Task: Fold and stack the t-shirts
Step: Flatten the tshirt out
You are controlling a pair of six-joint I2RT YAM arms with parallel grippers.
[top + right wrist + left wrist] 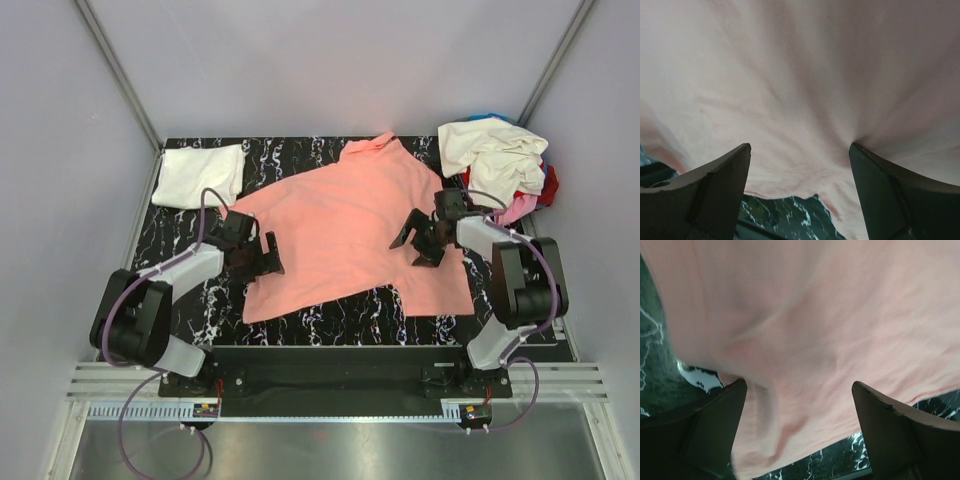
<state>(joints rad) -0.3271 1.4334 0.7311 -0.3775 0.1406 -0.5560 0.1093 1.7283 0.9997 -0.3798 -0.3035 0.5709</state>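
Note:
A salmon-pink t-shirt lies spread flat over the middle of the black marbled table, its collar toward the right. My left gripper is open at the shirt's left edge; in the left wrist view its jaws straddle the pink cloth near a hem. My right gripper is open over the shirt's right side. In the right wrist view the jaws stand wide over the cloth, and the right fingertip presses into it, with creases radiating out.
A folded white t-shirt lies at the back left corner. A heap of t-shirts, cream on top with red, pink and blue beneath, sits at the back right. Bare table shows near the front edge. Grey walls enclose three sides.

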